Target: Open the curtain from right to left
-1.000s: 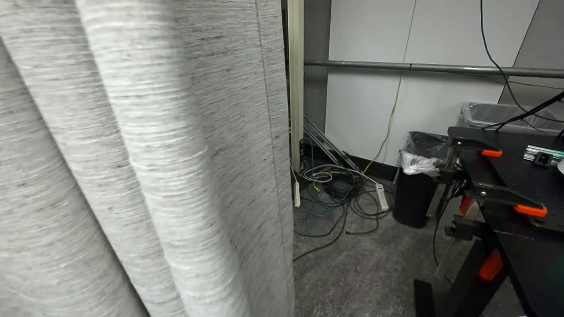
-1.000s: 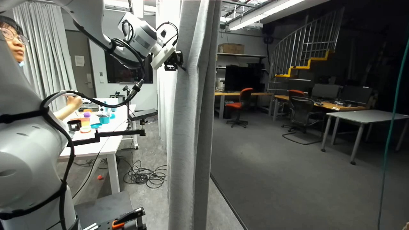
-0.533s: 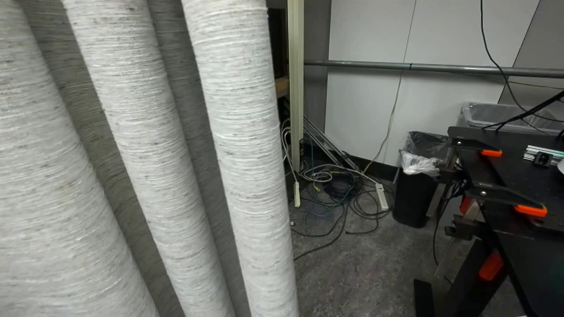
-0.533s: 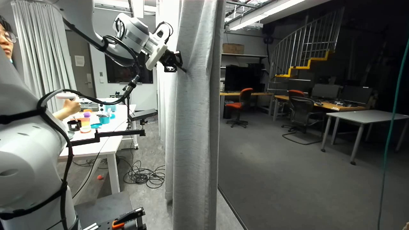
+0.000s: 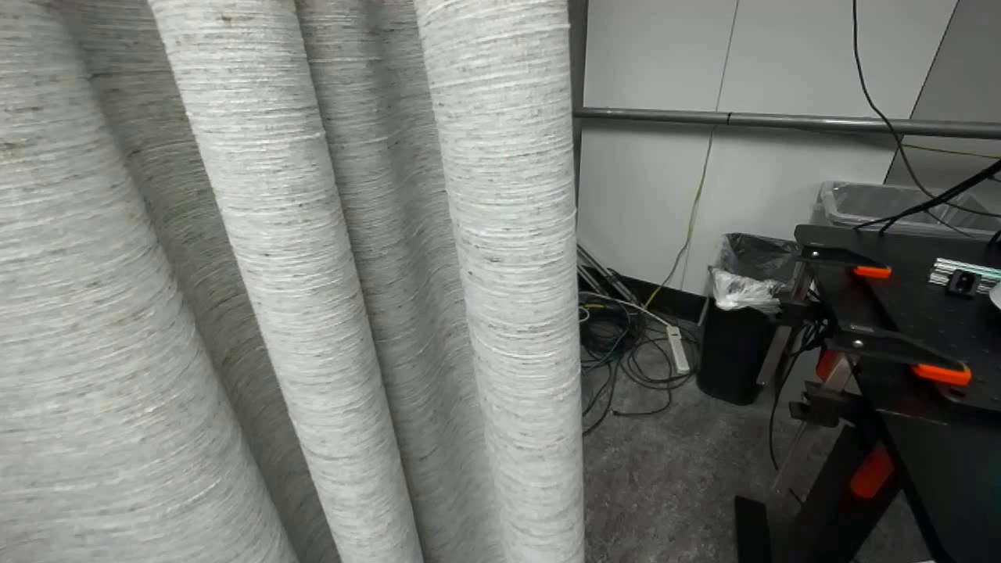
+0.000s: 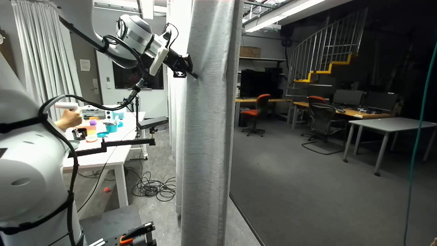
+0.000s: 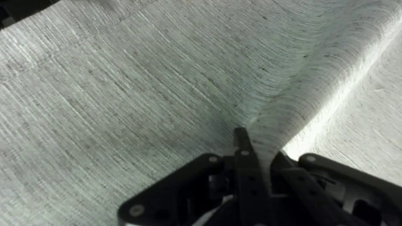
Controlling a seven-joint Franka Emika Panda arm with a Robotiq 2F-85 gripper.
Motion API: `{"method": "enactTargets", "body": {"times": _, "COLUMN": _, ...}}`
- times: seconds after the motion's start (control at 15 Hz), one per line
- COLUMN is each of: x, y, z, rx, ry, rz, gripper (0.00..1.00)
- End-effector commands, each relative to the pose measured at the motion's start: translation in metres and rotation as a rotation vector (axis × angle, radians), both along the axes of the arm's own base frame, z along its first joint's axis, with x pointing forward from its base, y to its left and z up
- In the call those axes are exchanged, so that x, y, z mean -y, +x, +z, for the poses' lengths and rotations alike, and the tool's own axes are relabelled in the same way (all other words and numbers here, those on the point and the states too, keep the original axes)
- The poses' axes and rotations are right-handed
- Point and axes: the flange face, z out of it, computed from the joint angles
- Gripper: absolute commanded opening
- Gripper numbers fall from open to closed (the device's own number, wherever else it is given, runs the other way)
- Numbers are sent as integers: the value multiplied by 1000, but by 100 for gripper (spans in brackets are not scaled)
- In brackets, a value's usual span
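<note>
Grey curtain (image 7: 125, 110) is clamped between the fingers (image 7: 246, 166): one narrow fold (image 7: 284, 122) enters the gap, and the fingers are closed as far as the fabric allows. Ahead of them the fold widens toward the upper right of the wrist view.

Step in hand, as judged: the pull. Grasping appears complete; travel from right to left does not. Next move: draw the held fold leftward along the line of the curtain, at constant height, without releasing. Caution: only one thin fold is held, so a fast pull may let the fabric slip. If the arm (image 6: 136, 37) runs out of reach, a release and a new grasp will probably be required.

Shown by the wrist view alone: the pinched fold, and an edge of the curtain at upper left with a seam beside it. In an exterior view, the fingers meet the curtain well above the floor (image 6: 280, 177), and the curtain hangs upright; whether fabric lies between the fingers cannot be read there. In an exterior view, neither arm nor fingers appear; the curtain fills the left part in thick vertical folds, the last one standing apart from a bin (image 5: 739, 352). The curtain's top is out of frame in both exterior views, so remaining travel cannot be determined.
</note>
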Motion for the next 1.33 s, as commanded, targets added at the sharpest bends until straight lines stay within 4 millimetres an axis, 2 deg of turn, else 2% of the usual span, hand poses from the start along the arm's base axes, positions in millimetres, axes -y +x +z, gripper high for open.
{"method": "enactTargets", "body": {"times": 0.0, "x": -15, "y": -18, "z": -69, "rx": -126, "ry": 22, "rz": -63, "gripper": 0}}
{"method": "enactTargets", "body": {"times": 0.07, "x": -1, "y": -3, "z": 0, "rx": 1, "ry": 18, "rz": -41, "gripper": 2}}
{"method": "enactTargets", "body": {"times": 1.27, "x": -1, "y": -5, "z": 0, "rx": 4, "ry": 31, "rz": -60, "gripper": 2}}
